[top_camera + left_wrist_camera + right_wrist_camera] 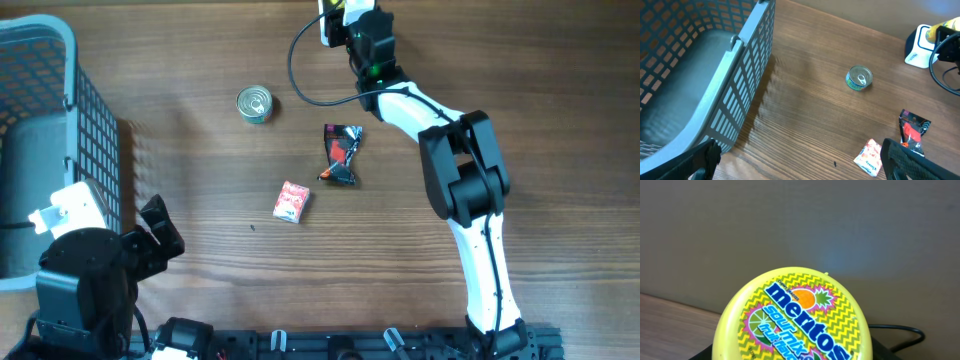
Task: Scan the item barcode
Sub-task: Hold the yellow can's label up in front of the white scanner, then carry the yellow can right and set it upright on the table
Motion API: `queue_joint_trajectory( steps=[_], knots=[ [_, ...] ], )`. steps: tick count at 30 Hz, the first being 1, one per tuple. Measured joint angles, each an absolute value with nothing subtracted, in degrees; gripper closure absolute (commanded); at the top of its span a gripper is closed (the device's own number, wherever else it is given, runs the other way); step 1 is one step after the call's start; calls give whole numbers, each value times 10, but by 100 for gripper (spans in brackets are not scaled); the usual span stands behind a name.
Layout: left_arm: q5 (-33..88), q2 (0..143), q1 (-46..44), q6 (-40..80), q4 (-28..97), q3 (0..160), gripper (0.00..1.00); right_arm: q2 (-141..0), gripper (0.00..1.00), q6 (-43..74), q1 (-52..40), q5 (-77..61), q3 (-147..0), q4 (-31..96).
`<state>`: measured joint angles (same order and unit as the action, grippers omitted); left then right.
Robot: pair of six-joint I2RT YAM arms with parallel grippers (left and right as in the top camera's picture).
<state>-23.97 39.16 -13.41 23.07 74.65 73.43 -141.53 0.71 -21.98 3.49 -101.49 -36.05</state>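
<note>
Mentos tub (795, 320), yellow with a "sour mix" fruit label, fills the lower part of the right wrist view, lid towards the lens and a plain grey wall behind it. From overhead we see it as a sliver of yellow at the far edge of the table (560, 100), just beside the white scanner (326, 28), while the right arm's black cable (295, 75) loops back over the wood.

We count one large container, the grey lattice basket (95, 130) at the left side; only its bare grey floor and grid walls show. A small round tin can (254, 104) stands upright near the middle, its pull-tab lid shut. Nearer us lie a dark crumpled wrapper (341, 153) and a small red-and-white packet (292, 201), close together but apart.

We see the right arm stretched well forward, elbow bent above mid-table, forearm angled towards the far edge. The right gripper (348, 14) is partly closed around the tub and carries it, though its pads are hidden from us.

The left arm is folded back beside the basket. The left gripper (158, 232) gapes at full spread, its black fingers (905, 160) at opposite corners of its own view, holding nothing.
</note>
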Motion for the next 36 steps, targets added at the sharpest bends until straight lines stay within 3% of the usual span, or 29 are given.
queue_joint_trajectory(
  steps=[7, 12, 16, 19, 24, 30, 36],
  knots=[
    [-240, 392, -134, 231, 748, 734, 0, -1375, 47, 7, -253, 35, -1015, -277],
    [-253, 391, -134, 230, 759, 734, 0, -1303, 49, 7, -274, 35, -1016, -83],
    [-259, 391, -134, 230, 769, 734, 0, -1258, 41, 7, -281, 35, -1016, 65],
    [-260, 392, -134, 230, 771, 734, 0, -1236, 41, 5, -280, 42, -1016, 153],
    [-269, 392, -134, 230, 771, 734, 0, -1219, 42, -12, -273, 158, -1016, 283],
    [-272, 392, -134, 230, 769, 734, 0, -1219, 44, -79, -227, 267, -1016, 359],
    [-272, 392, -134, 230, 769, 734, 0, -1219, 43, -90, -106, 287, -1016, 378]
  ],
)
